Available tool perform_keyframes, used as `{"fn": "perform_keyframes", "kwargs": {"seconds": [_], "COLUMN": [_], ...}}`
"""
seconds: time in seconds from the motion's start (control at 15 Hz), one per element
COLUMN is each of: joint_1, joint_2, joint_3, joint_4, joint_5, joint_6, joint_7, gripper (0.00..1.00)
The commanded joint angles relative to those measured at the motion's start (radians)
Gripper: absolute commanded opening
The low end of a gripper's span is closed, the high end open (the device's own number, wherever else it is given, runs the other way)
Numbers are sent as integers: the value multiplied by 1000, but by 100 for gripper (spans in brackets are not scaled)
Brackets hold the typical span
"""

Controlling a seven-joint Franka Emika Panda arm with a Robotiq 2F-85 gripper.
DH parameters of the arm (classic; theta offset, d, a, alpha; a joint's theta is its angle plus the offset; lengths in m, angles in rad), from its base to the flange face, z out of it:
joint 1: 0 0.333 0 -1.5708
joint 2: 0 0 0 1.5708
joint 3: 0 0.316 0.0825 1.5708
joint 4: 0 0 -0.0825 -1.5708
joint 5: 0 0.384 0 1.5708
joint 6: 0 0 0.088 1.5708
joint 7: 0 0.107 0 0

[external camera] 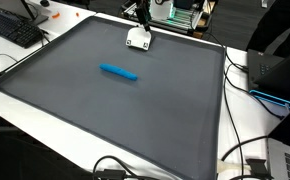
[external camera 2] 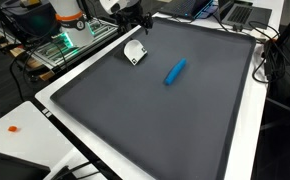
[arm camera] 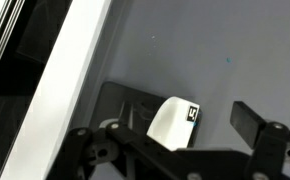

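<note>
Your hand (external camera: 142, 18) hangs with jaws spread wide, holding nothing, just above a small white plastic block (arm camera: 175, 122) bearing a black square tag. The block lies on the dark grey mat (external camera: 85, 110) at the edge nearest the arm's base. It looks light, stiff and smooth (possibly slippery); take it across its narrower sides. In the wrist view its long axis seems to run diagonally, tagged end upper right. A blue cylinder (external camera: 118, 72) lies well apart, mid-mat.
</note>
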Motion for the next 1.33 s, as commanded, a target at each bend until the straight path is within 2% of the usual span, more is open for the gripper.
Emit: {"fn": "perform_keyframes", "kwargs": {"seconds": [0.0, 0.33, 0.87, 1.13, 1.27], "joint_1": [23, 24, 33, 35, 37], "joint_2": [1, 10, 44, 62, 70], "joint_3": [-10, 2, 12, 14, 14], "joint_4": [-50, -75, -106, -102, -101], "joint_5": [96, 41, -29, -53, -56], "joint_6": [87, 163, 307, 346, 364], "joint_7": [-105, -155, -125, -69, -36], "gripper": [100, 100, 100, 100, 92]}}
